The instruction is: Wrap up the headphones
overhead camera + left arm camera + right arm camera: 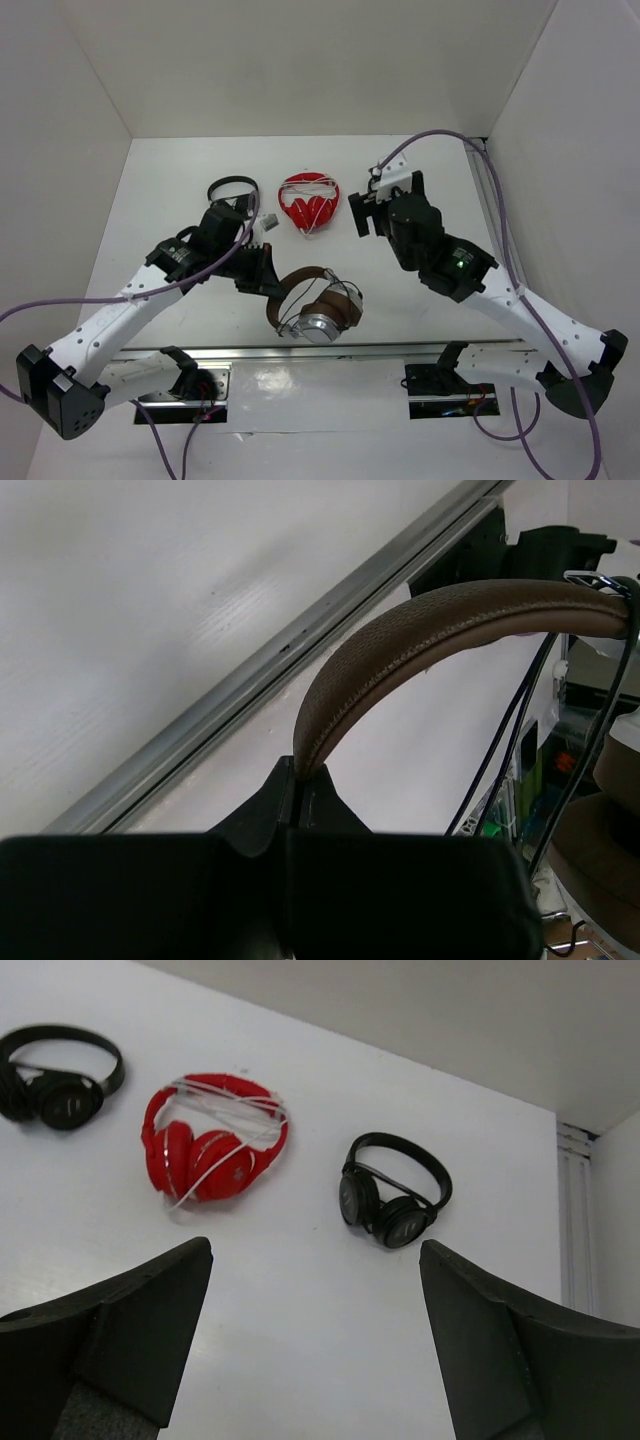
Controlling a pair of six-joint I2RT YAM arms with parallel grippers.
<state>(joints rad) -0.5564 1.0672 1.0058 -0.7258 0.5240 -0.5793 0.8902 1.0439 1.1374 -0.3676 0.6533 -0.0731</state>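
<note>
Clenching the headphones (320, 305) by their stiff headband (420, 630), near the near edge of the table (170, 180), is the left gripper (262, 277); the right gripper (315, 1252) gapes empty. The limp cable (500, 750), barely traceable, probably needs light pinching.

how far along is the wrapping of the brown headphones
Done: the left jaws are shut on the brown headband of the headphones. In hand: that hold; the right jaws are open and empty, near the red pair. Left: the thin black cable already runs round the headphones, across the band's ends and the ear cups, so the winding looks well under way.
</note>
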